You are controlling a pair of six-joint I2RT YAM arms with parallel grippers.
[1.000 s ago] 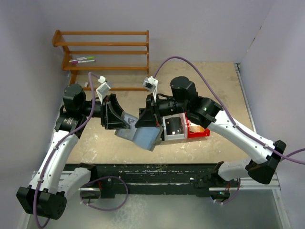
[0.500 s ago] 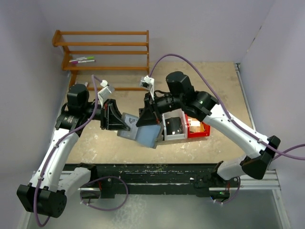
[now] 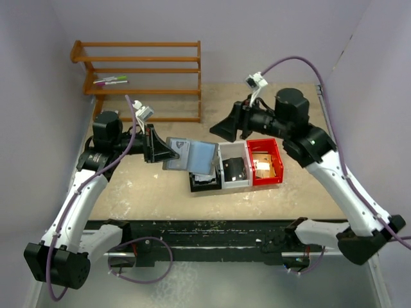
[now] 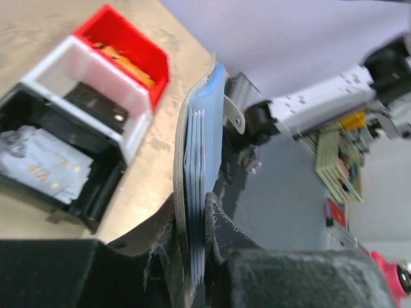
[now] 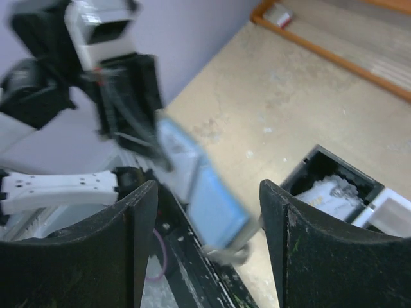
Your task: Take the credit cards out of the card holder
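My left gripper [image 3: 168,153] is shut on one end of the blue-grey card holder [image 3: 191,156], which it holds off the table just left of the bins. In the left wrist view the card holder [image 4: 198,160] shows edge-on, pinched in that gripper [image 4: 191,205]. My right gripper [image 3: 219,129] hangs open and empty above the bins, clear of the holder; its wrist view shows the gripper [image 5: 209,192] spread wide with the blurred holder [image 5: 215,208] beyond. Silvery-white flat things lie in the black bin, a black pouch-like thing in the white bin, a tan packet-like one [image 3: 262,165] in the red bin.
Black bin [image 3: 194,185], white bin [image 3: 223,171] and red bin [image 3: 277,162] stand side by side mid-table. A wooden rack [image 3: 141,70] with markers stands at the back left. Purple walls close in on both sides.
My right gripper opened, let go of the holder and drew back up and to the right. My left gripper closed on the holder and now holds it alone, swung flatter.
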